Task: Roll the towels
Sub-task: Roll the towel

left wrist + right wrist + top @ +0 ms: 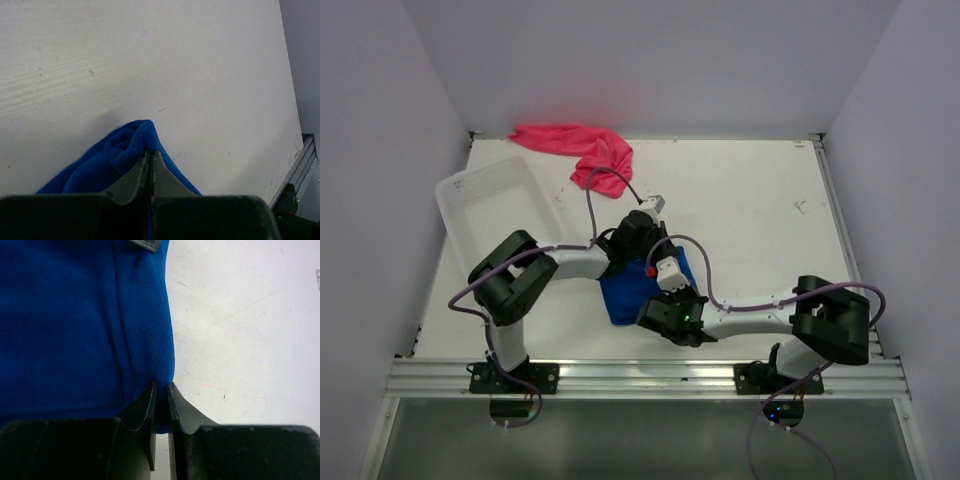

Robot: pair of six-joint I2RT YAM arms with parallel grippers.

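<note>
The royal blue soft cloth towel point(623, 292) lies partly folded on the white table point(760, 210), near the front edge and between the two arms, with both wrists low over it. In the left wrist view, the left gripper point(150, 152) has its two dark fingers point(131, 181) pressed fully together, and they pinch a bunched corner of the blue towel point(95, 172), which rises to a small peak just in front of the tips. In the right wrist view, the right gripper point(161, 386) has its fingers point(184, 410) almost closed, with only a thin gap between them, and the folded edge of the blue towel point(65, 330) is caught in this gap. The bright pink-red soft cloth towel point(578, 146) lies crumpled at the far edge of the table, partly against the back wall and well apart from both grippers. The white slotted plastic basket point(492, 200) stands at the left side, tilted, near the left arm.
</note>
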